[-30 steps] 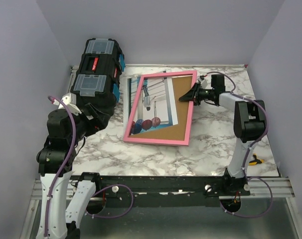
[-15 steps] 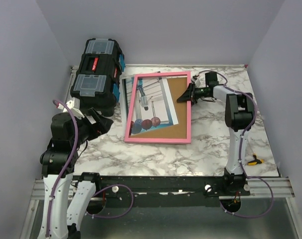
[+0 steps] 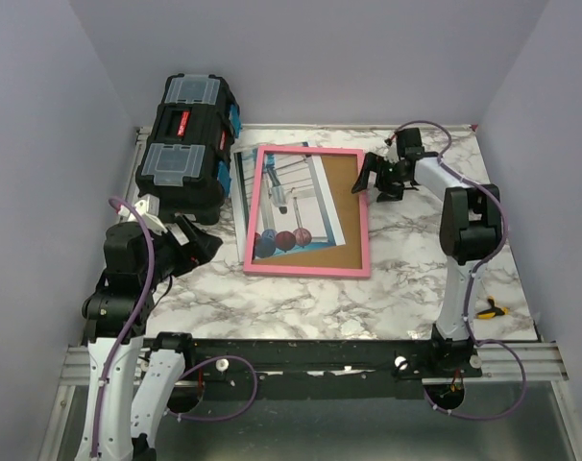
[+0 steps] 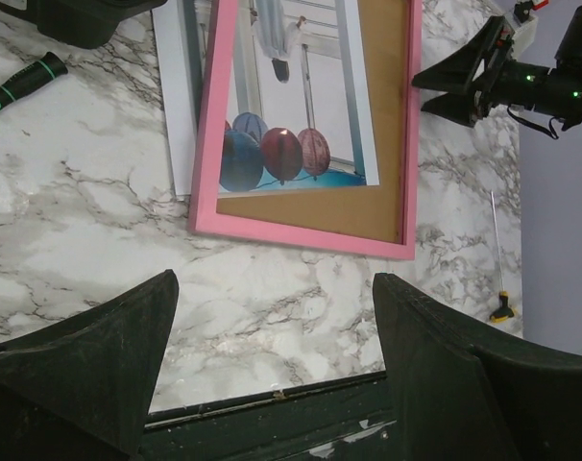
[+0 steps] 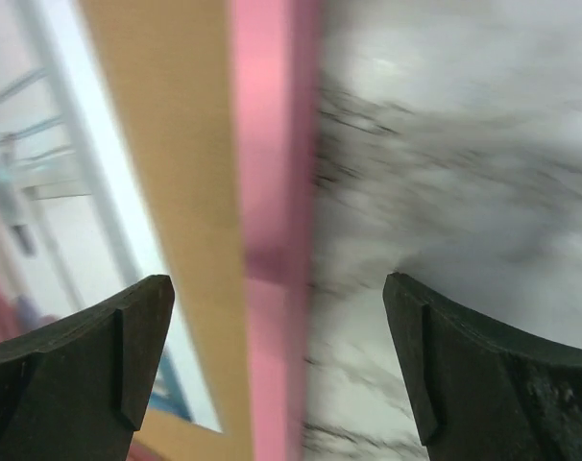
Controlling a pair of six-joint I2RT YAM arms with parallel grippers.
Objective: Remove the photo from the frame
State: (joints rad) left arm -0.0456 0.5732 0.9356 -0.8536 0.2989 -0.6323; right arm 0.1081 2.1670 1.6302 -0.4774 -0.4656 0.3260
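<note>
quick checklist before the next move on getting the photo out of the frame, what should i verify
1. right fingers open, nothing gripped: ok
2. left fingers open, empty: ok
3. frame flat on the table: ok
4. photo out of the frame: not ok, it lies only partly out, past the left side of the pink border
5. photo loose enough to slide out: cannot tell

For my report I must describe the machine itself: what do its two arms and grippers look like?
Both the left arm and the right arm have white links between bulky black joints. A thin purple cable runs along each. The left gripper and the right gripper are black, with broad wedge-shaped fingers; small green lights glow on the right one.
</note>
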